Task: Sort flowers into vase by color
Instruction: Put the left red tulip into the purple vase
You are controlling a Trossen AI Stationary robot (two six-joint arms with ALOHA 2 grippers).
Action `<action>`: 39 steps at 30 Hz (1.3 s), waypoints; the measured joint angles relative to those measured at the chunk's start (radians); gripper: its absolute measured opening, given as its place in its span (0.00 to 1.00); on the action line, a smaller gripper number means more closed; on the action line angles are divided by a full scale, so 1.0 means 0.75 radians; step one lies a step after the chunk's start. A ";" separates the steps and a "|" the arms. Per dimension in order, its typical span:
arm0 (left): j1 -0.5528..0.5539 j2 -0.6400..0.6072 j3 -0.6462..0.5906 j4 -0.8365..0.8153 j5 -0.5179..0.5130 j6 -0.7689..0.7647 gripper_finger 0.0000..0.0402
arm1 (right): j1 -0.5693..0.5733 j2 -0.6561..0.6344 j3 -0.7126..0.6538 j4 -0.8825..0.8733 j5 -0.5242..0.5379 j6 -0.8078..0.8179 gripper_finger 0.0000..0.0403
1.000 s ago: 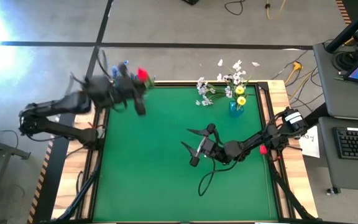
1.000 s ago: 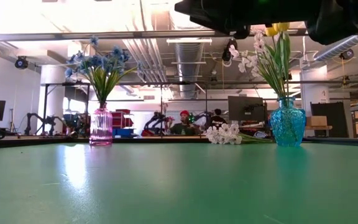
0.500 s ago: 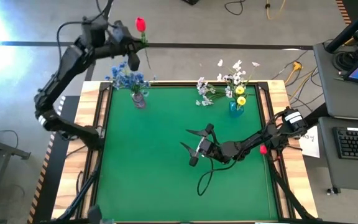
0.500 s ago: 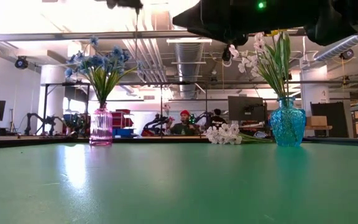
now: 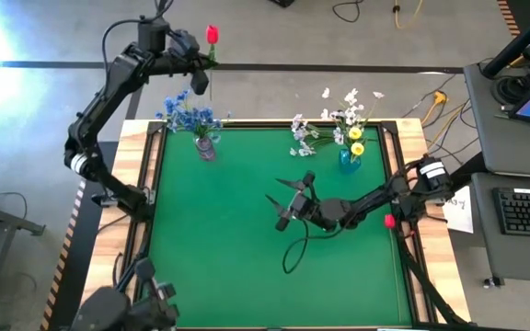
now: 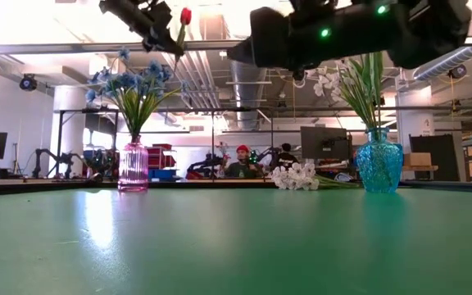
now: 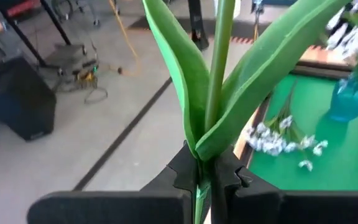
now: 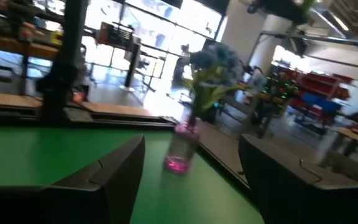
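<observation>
Tulip [image 5: 212, 35], red, is sitting clenched by its stem in your left gripper [image 5: 199, 62], upper left of the high view, above the pink vase [image 5: 206, 148]. Your right gripper [image 5: 281, 204] is hanging released at mid-frame over the mat [image 5: 219, 257], holding nothing.

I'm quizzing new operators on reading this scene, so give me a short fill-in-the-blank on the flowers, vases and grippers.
1. The left gripper is shut on the stem of a ____ tulip.
2. The blue flowers stand in the ____ vase.
3. A spray of ____ blossoms lies on the green table beside the blue vase.
4. The right gripper hangs over the table with its fingers ____.

Missing words: red; pink; white; open
</observation>
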 joint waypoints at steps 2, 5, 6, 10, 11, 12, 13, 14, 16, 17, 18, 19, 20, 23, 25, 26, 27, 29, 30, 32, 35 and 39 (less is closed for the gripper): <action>0.012 0.009 -0.001 -0.036 0.000 0.012 0.00 | -0.024 0.000 0.000 -0.008 0.001 0.005 0.62; 0.014 0.001 -0.001 -0.115 0.015 0.044 0.00 | -0.032 0.000 0.000 -0.016 0.000 0.010 0.62; 0.014 -0.005 -0.001 -0.136 0.016 0.044 0.00 | -0.032 0.000 0.000 -0.015 0.000 0.005 0.62; 0.014 -0.029 0.000 -0.186 0.018 0.035 0.00 | -0.030 0.000 0.000 -0.015 0.000 0.002 0.62; 0.014 -0.031 0.000 -0.214 0.018 0.034 0.00 | -0.029 0.000 0.000 -0.014 0.000 0.011 0.62; 0.014 -0.031 0.000 -0.241 0.018 0.034 0.00 | -0.029 0.000 0.000 -0.014 0.001 0.017 0.62; 0.014 -0.030 -0.001 -0.260 0.017 0.033 0.00 | -0.029 0.000 0.000 -0.014 0.000 0.027 0.62; 0.014 -0.030 -0.001 -0.268 0.016 0.032 0.00 | -0.029 0.000 0.000 -0.015 0.000 0.041 0.62; 0.014 -0.036 -0.001 -0.267 0.017 0.023 0.00 | -0.029 0.000 0.000 -0.014 0.000 0.065 0.62; 0.014 -0.039 -0.001 -0.267 0.017 0.013 0.00 | -0.029 0.000 0.000 -0.013 0.000 0.073 0.61; 0.014 -0.041 -0.001 -0.267 0.017 -0.006 0.00 | -0.029 0.000 0.000 -0.014 0.000 0.082 0.61; 0.014 -0.043 -0.001 -0.268 0.017 -0.023 0.00 | -0.030 0.000 0.000 -0.014 0.000 0.082 0.61; 0.014 -0.043 -0.001 -0.273 0.017 -0.040 0.00 | -0.029 0.000 0.000 -0.014 0.001 0.082 0.61; 0.014 -0.047 -0.001 -0.304 0.015 -0.086 0.00 | -0.029 0.000 0.005 -0.014 0.000 0.070 0.61; 0.014 -0.051 -0.001 -0.329 0.012 -0.123 0.00 | -0.029 0.000 0.012 -0.014 0.001 0.064 0.61; 0.014 -0.053 -0.001 -0.338 0.010 -0.143 0.00 | -0.029 0.000 0.016 -0.014 0.001 0.061 0.61; 0.014 -0.055 -0.001 -0.342 0.008 -0.159 0.00 | -0.029 0.000 0.020 -0.014 0.002 0.057 0.61; 0.014 -0.059 -0.001 -0.352 0.004 -0.167 0.00 | -0.029 0.000 0.027 -0.014 0.001 0.058 0.61; 0.014 -0.061 -0.001 -0.352 0.002 -0.166 0.00 | -0.028 0.000 0.030 -0.014 0.001 0.059 0.61; 0.014 -0.061 -0.001 -0.354 0.002 -0.178 0.00 | -0.029 0.000 0.038 -0.016 0.001 0.057 0.61; 0.014 -0.061 -0.001 -0.371 0.001 -0.196 0.00 | -0.029 0.000 0.050 -0.015 0.001 0.057 0.61; 0.014 -0.061 -0.015 -0.379 0.001 -0.211 0.00 | -0.026 0.000 0.062 -0.016 0.001 0.068 0.61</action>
